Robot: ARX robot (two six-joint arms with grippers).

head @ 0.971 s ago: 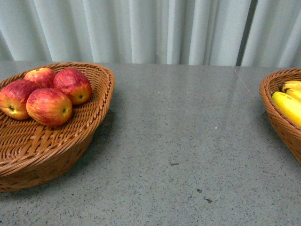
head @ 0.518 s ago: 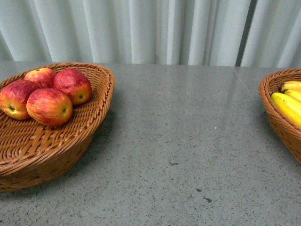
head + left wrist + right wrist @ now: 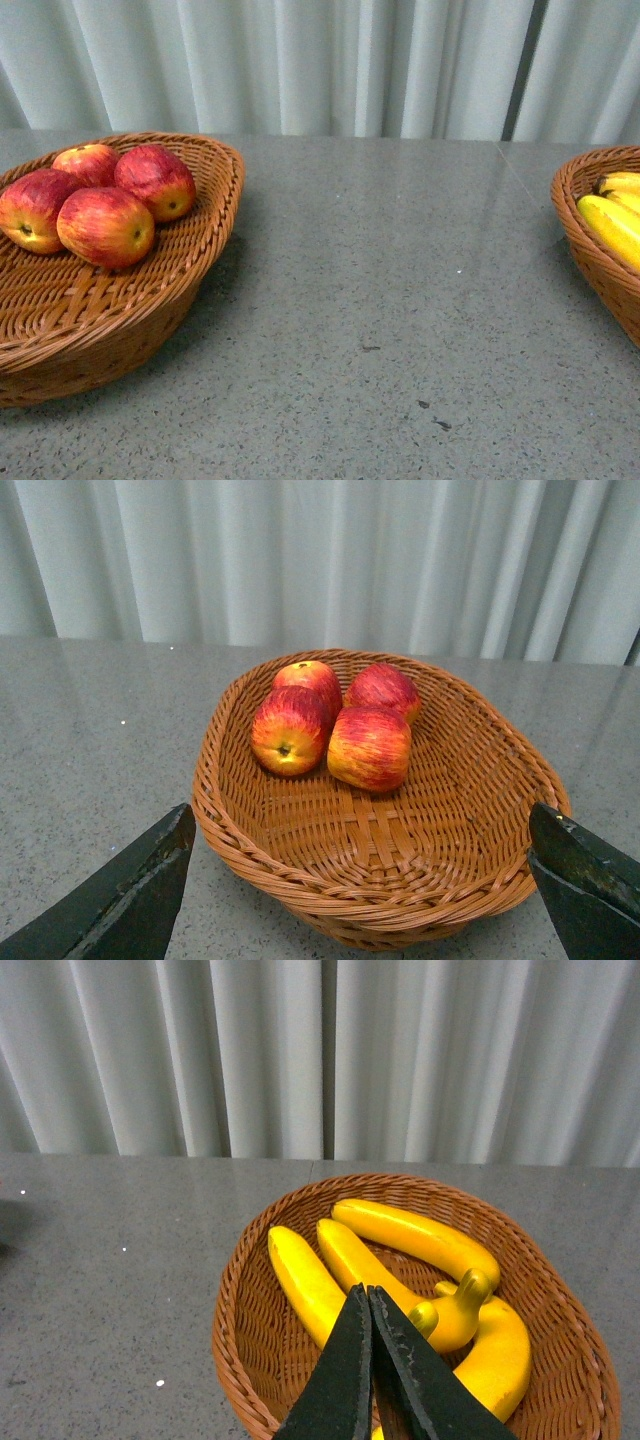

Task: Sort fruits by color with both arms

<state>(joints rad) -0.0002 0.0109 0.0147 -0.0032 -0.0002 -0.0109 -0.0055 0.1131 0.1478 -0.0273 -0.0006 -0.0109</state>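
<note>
I'm starting at the left gripper: its two black fingers are standing far apart at the edges of the left wrist view, open and carrying nothing, and they are hanging on the near side of the apple basket. The right gripper is closed, its fingers pressed tip to tip with nothing between them, hanging over the near part of the banana basket.

Comparing the front view with half a second and a second ago, I'm seeing almost no change: the apples are lying in the same cluster, and only the sliver of bananas at the frame edge is shifting very slightly. I'm reading that as the sort being finished, with the left arm idling.

The four apples are sitting together toward the far end of the apple basket. The bananas are lying inside the banana basket, none outside it.

The front view is giving me the grey table between the baskets with no fruit on it, but neither arm. The wrist views are showing the grippers, the apple basket whole and most of the banana basket; the front view is cropping the banana basket to a piece of rim.
</note>
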